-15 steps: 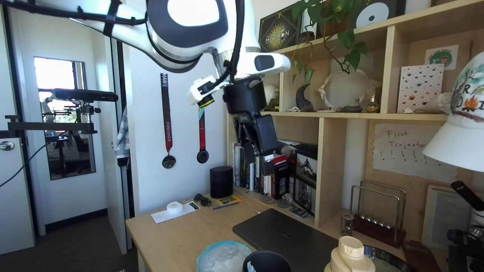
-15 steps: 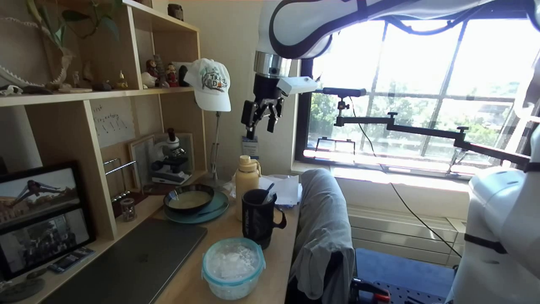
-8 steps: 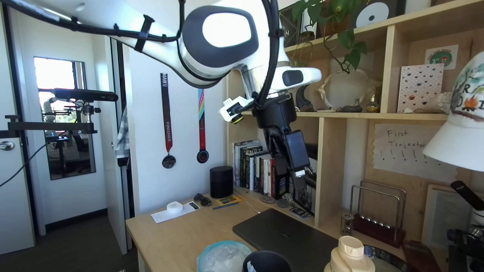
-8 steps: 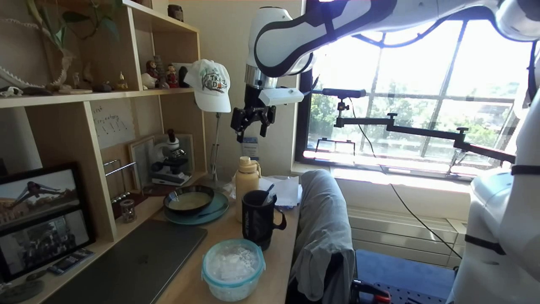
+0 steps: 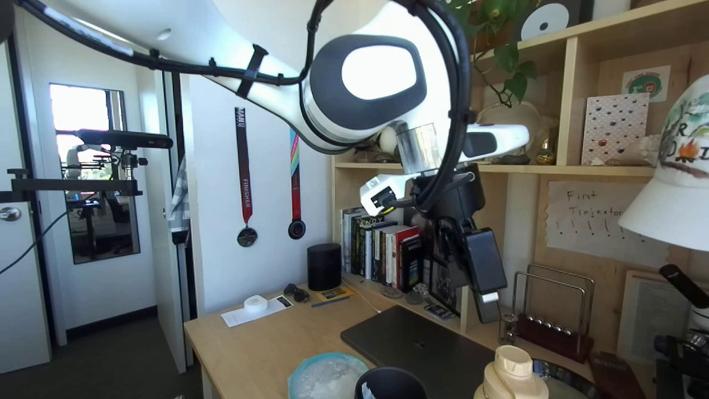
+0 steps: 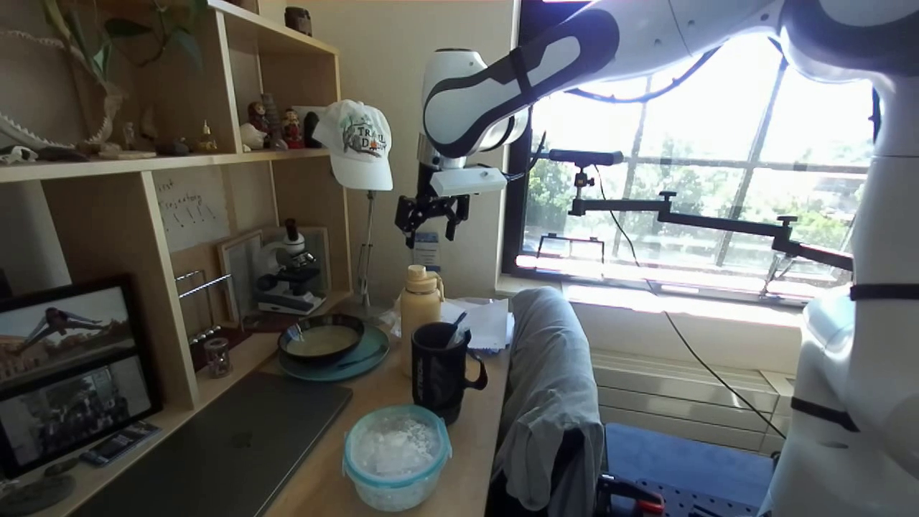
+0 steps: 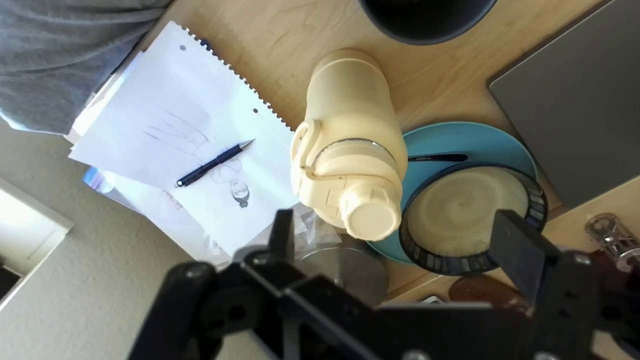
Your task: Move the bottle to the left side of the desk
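One cream bottle (image 7: 350, 105), bolt upright on the pale wooden tabletop (image 5: 260, 343), standing toward the end edge by the beige wall (image 6: 398, 43), between the long edge at the grey-draped chair (image 6: 549, 373) and the long edge at the shelf unit (image 6: 171, 287)! And there's the claw (image 6: 431, 233): it hangs higher than the bottle's cap (image 7: 371, 215), near but apart, fingers (image 7: 517, 250) spread wide, nothing in its grip. The arm (image 6: 463, 115) is stretched in over the chair edge. In the wrist view that cap shows framed between the two fingertips!

Papers (image 7: 150, 100) lie over the corner where chair edge meets wall end, a dark pen (image 7: 215, 164) on top. On the shelf side of the bottle, just beside it, a blue plate (image 7: 465, 132), and on that a dark-rimmed bowl (image 7: 537, 205). A black mug (image 6: 434, 373) comes next along the tabletop, apart from the bottle, then a teal-rimmed container (image 6: 395, 467) just beyond. The dark laptop (image 5: 410, 338) lies flat toward the shelf edge. And away at the opposite end it's a white puck (image 5: 256, 303) on a printed slip (image 5: 235, 317), close to the end edge, while tucked into the shelf-side corner there's a black speaker (image 5: 324, 266), sunglasses (image 5: 297, 292) and a yellow card (image 5: 335, 293) just beside it!
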`<state>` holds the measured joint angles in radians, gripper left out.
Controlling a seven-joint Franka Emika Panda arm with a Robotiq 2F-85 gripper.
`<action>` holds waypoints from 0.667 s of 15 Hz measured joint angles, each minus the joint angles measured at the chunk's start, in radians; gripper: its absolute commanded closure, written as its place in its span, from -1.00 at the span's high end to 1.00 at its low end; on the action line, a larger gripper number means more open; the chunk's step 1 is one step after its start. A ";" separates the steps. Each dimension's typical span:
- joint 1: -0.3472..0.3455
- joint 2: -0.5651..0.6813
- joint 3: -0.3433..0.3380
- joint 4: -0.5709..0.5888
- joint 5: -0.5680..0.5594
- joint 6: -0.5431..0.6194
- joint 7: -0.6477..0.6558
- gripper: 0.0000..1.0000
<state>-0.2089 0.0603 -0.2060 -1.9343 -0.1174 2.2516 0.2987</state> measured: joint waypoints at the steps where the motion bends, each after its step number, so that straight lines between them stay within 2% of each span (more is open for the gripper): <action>1: -0.002 0.017 -0.005 0.008 0.000 0.013 0.007 1.00; 10: -0.017 0.139 -0.029 0.057 0.068 0.103 0.019 1.00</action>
<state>-0.2260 0.1990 -0.2353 -1.8774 -0.0496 2.3549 0.3178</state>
